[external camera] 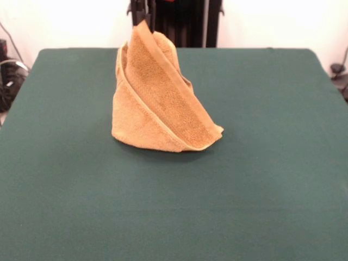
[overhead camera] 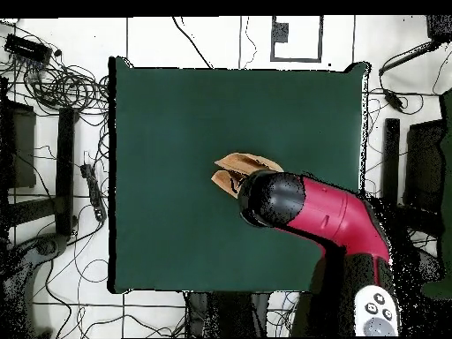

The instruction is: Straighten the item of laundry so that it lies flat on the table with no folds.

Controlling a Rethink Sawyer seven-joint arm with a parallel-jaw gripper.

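Observation:
The golden-tan towel [external camera: 157,103] is pulled up into a tall, folded cone over the green table [external camera: 261,179]. Its lower edge hangs just above the cloth left of centre. Its top corner rises to a peak at the dark gripper [external camera: 139,20], which shows against the black pedestal at the top edge and is shut on that corner. In the overhead view the red and black arm [overhead camera: 305,207] reaches over the table from the lower right. The arm's black end hides the gripper and most of the towel [overhead camera: 243,168]; only a tan bunch shows beside it.
The black pedestal [external camera: 182,22] stands behind the table's far edge. Cables and stands [overhead camera: 62,97] lie on the floor around the table. A white paper [overhead camera: 296,37] lies on the floor beyond the table's edge.

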